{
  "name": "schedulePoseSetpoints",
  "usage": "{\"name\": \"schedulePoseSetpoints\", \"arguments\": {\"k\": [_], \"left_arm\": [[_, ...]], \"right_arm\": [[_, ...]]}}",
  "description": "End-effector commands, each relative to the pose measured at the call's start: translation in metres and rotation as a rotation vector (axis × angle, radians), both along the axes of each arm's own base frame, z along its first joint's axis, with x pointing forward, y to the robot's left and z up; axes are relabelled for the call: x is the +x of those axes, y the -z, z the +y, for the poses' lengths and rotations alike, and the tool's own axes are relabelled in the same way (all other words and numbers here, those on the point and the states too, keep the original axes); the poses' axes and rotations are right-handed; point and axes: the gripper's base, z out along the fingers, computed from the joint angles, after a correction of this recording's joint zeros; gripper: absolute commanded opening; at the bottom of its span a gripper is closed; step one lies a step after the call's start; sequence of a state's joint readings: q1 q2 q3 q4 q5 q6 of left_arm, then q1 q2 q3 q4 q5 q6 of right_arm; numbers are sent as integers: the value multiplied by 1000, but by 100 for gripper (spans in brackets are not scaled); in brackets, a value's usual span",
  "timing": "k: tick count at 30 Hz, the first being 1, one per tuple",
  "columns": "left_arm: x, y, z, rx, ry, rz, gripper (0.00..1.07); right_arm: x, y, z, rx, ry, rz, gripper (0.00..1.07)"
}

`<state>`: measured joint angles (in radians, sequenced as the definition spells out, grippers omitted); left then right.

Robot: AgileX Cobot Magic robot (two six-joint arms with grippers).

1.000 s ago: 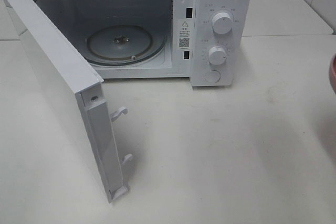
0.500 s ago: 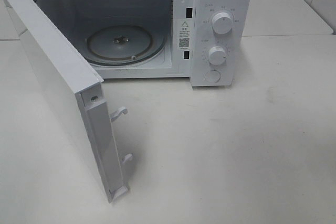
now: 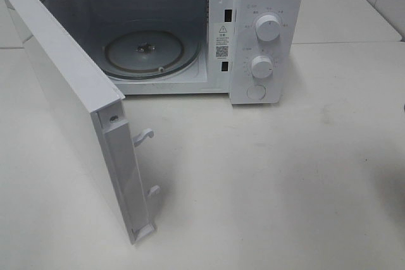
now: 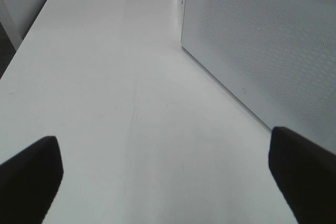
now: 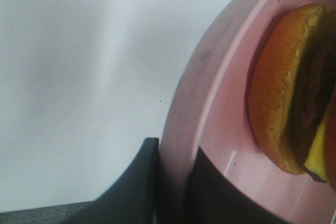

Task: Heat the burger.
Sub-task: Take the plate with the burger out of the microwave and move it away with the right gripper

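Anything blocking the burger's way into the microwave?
Nothing visible. The microwave door stands wide open, the turntable is bare. The right gripper pinches the pink plate rim with the burger on it.

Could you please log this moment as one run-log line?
microwave: door open, turntable bare | right gripper: shut on pink plate rim, burger on it | left gripper: open, holding nothing

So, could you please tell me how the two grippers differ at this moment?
The left gripper is open, its fingers spread wide over bare table beside the microwave; the right gripper is shut on the pink plate. The left carries nothing; the right's plate bears the burger. Both have dark fingers.
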<state>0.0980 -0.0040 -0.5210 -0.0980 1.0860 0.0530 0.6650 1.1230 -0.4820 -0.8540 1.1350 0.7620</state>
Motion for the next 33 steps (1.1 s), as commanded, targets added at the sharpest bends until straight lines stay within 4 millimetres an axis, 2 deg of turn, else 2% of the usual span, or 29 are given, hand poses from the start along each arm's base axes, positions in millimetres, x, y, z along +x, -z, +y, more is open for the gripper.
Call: {"name": "schedulePoseSetpoints", "arguments": {"k": [1,10,12,13,14,18,19,21,33], "left_arm": [[0,0,0,-5,-5,-17,100],[0,0,0,-5,-5,-17,100],[0,0,0,-5,-5,-17,100],[0,0,0,-5,-5,-17,100],[0,0,0,-5,-5,-17,100],[0,0,0,-5,-5,-17,100],[0,0,0,-5,-5,-17,100],[0,0,0,-5,-5,-17,100],[0,0,0,-5,-5,-17,100]], "right_arm": [[11,1,3,-70,33,-36,4],[37,41,25,-84,208,-54,4],[40,45,27,-74,216,-57,4],[44,56,32,-55,219,-50,4],[44,56,32,-55,219,-50,4],[50,79,41,-11,205,-16,5],[50,79,41,-11,205,-16,5],[53,96,44,-6,209,-1,6],[60,126,44,-84,171,9,10]]}}
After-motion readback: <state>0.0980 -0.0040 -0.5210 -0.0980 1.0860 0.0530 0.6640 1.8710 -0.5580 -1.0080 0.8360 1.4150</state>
